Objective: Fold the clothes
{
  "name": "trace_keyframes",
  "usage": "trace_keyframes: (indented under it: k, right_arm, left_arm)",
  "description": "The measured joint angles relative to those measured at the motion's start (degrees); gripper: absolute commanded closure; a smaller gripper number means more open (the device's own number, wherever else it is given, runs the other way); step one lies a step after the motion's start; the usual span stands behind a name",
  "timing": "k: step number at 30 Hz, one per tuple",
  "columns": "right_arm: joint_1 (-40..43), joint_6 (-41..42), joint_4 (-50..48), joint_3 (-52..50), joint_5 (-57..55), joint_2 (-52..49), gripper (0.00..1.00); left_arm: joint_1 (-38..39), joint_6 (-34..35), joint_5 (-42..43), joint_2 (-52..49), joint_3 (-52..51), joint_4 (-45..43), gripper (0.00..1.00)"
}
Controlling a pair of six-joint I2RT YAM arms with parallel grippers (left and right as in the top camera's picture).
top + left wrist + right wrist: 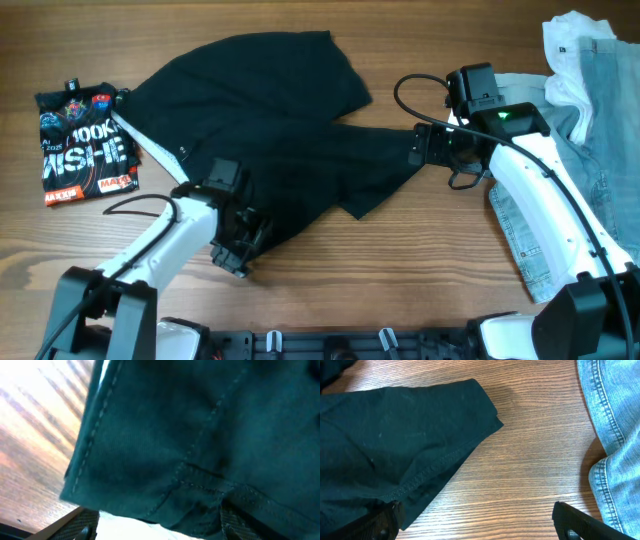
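**Black garment spread mid-worktop, a claw at each end**

The wooden worktop (300, 300) carries everything. The black garment (270, 130) is the biggest thing on it, lying rumpled across the middle from the upper left down toward the lower centre, with one flap reaching right. The denim (600, 150) runs down the right side, partly under the right arm, well apart from the black cloth's bulk. The white piece (565, 50) sits bunched at the top right corner, touching the denim. A printed tee (85, 150) lies folded at the far left, just beside the black garment's edge.

The left claw (238, 248) is at the garment's lower corner. Dark stitched cloth fills its wrist view (only slivers of the fingers show at the bottom), and it is still closing, not gripping yet.

The right claw (418, 145) is at the flap's right end with its fingers spread. One is over the black hem, the other over bare wood near the denim.
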State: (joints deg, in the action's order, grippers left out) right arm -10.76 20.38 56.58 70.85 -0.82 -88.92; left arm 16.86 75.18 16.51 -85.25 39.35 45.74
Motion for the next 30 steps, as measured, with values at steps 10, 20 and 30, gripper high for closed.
trace_keyframes:
  k: [10,20,30]
  right_arm:
    - [0.0,-0.3,0.0,0.0,0.0,0.0,0.0]
    - [0.0,-0.3,1.6,0.0,-0.1,0.0,0.04]
    - [-0.1,-0.3,2.8,-4.7,19.2,0.0,0.1]
  left_arm:
    - [4.4,10.1,-7.9,0.0,0.0,-1.4,0.46]
    - [5.9,14.7,-12.3,0.2,-0.6,-0.6,0.96]
    - [-10.9,-1.7,-27.5,13.0,-0.2,17.0,0.96]
